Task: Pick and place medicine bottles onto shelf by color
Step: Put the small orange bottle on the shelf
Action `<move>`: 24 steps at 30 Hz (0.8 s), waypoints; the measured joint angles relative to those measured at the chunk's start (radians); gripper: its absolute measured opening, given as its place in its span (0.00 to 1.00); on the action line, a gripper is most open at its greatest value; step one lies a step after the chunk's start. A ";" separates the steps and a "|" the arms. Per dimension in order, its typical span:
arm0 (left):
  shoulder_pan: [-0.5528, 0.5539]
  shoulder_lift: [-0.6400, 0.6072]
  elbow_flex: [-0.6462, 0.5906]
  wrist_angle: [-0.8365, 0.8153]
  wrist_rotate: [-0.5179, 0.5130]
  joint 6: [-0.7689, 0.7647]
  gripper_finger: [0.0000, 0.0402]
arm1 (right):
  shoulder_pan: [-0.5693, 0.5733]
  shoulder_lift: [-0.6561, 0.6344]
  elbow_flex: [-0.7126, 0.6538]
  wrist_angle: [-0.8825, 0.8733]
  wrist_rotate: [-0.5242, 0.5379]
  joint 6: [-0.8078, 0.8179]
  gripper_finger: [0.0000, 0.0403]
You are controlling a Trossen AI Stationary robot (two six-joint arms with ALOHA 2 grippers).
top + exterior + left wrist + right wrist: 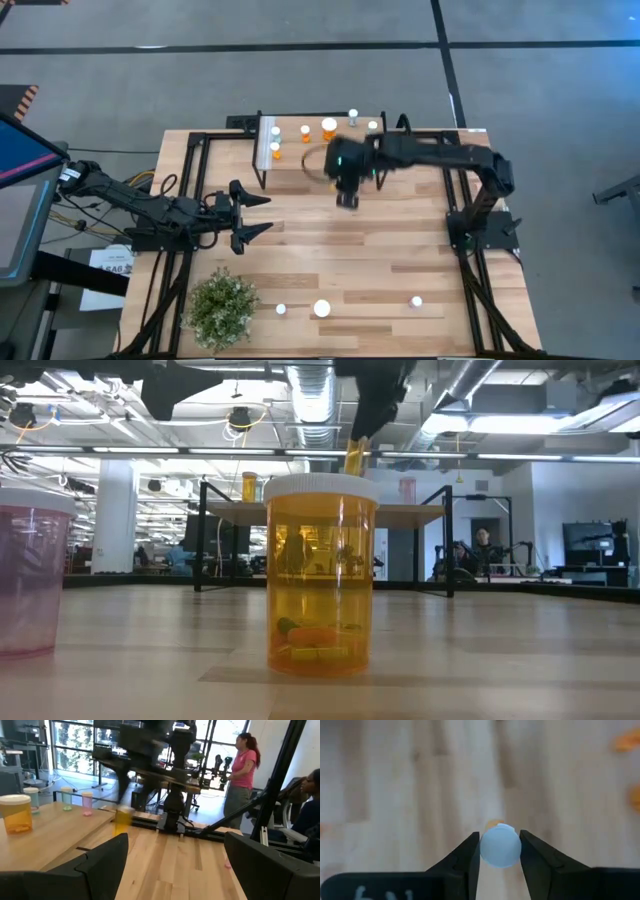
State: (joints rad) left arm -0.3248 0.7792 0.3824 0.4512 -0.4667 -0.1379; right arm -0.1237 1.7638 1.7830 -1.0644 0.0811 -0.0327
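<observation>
My right gripper (347,198) hangs above the table's middle, just near of the shelf (290,165), shut on a small orange medicine bottle (355,458) with a white cap. On the shelf stand orange bottles (329,127) and other small ones (66,798). Three white-capped bottles (321,309) stand on their bases near the table's front edge. One is a large orange bottle (320,575) and another is pink (30,580). My left gripper (265,214) waits open at the table's left, its fingers level, with nothing between them. My right gripper pinches the bottle's white cap (500,845) between its two fingers, one on each side. The fingers come from above, slanting down. The orange body (493,824) hangs below the cap, lifted clear of the table.
A green bushy plant (222,305) stands at the near left corner. Black frame rails (470,230) run along both table sides. A bare stretch of tabletop (400,250) lies between the shelf and the front bottles. People (240,770) are in the room beyond.
</observation>
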 joint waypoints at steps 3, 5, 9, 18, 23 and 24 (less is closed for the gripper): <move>0.000 0.000 0.000 0.004 0.000 0.001 0.79 | -0.100 -0.008 0.000 -0.009 -0.001 -0.006 0.34; 0.000 0.000 0.000 0.007 0.015 0.001 0.79 | -0.159 -0.010 0.000 -0.004 -0.005 -0.018 0.34; 0.000 0.000 0.000 0.068 0.130 0.024 0.79 | -0.256 -0.009 -0.001 0.000 -0.055 -0.025 0.34; 0.000 0.000 0.000 0.081 0.133 0.050 0.79 | -0.380 -0.009 -0.001 0.005 -0.084 -0.029 0.35; 0.000 0.000 0.000 0.075 0.113 0.048 0.79 | -0.396 -0.009 -0.001 0.008 -0.089 -0.022 0.35; 0.000 0.000 0.000 0.075 0.113 0.048 0.79 | -0.396 -0.009 -0.001 0.011 -0.089 -0.021 0.35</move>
State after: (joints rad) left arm -0.3244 0.7792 0.3824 0.5259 -0.3542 -0.0902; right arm -0.5192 1.7550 1.7824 -1.0537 -0.0079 -0.0539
